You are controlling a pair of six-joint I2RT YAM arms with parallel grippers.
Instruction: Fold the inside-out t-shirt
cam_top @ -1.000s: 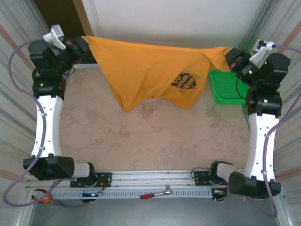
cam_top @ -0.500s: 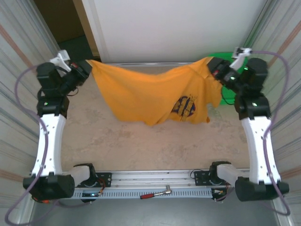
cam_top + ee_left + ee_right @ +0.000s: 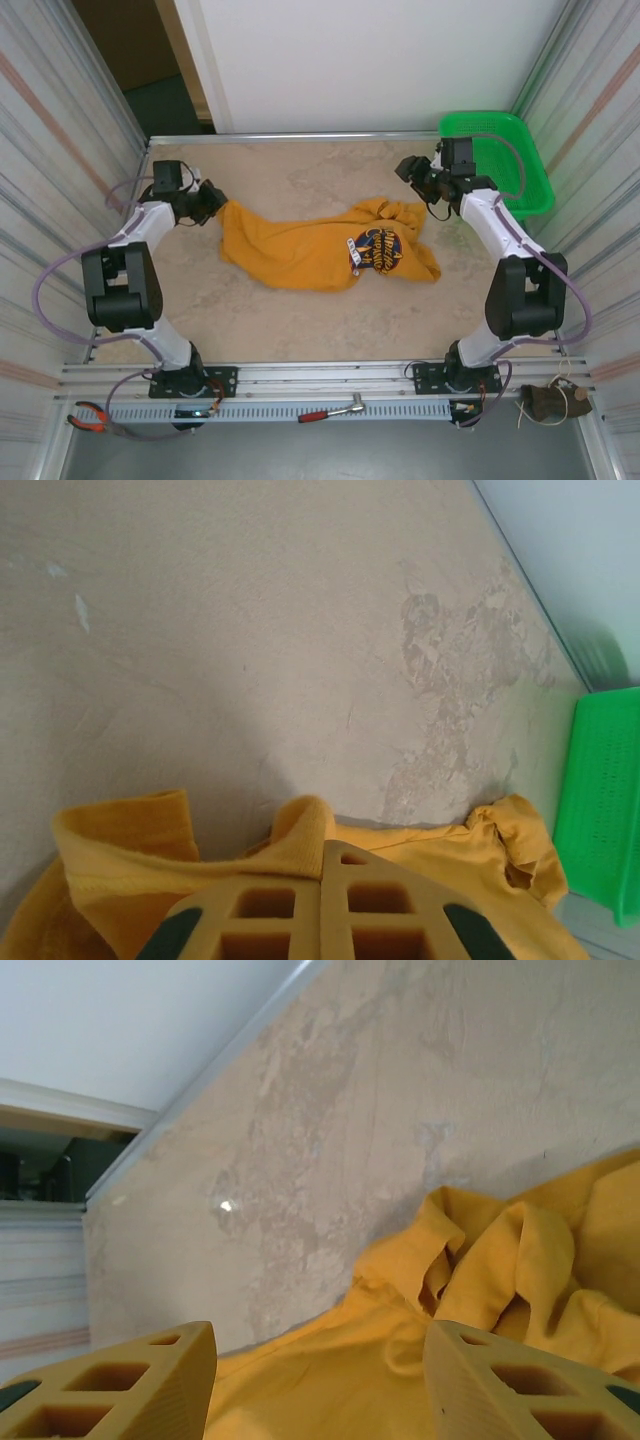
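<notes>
**A:** Where's the shirt?

**B:** It's on the mottled beige worktop (image 3: 300, 170). The mustard-orange cotton t-shirt (image 3: 300, 250) lies crumpled across the middle, print showing.

**A:** And the claws?

**B:** The left gripper (image 3: 213, 200) is clamped tight, apparently on the shirt's left edge. The right gripper (image 3: 403, 170) is parted and holds nothing, just beyond the bunched right end.

**A:** So pinch one single layer there, then draw it taut and flat.

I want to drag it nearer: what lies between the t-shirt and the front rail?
Nothing lies there. In the top view the table is bare from the t-shirt down to the front rail.
</notes>
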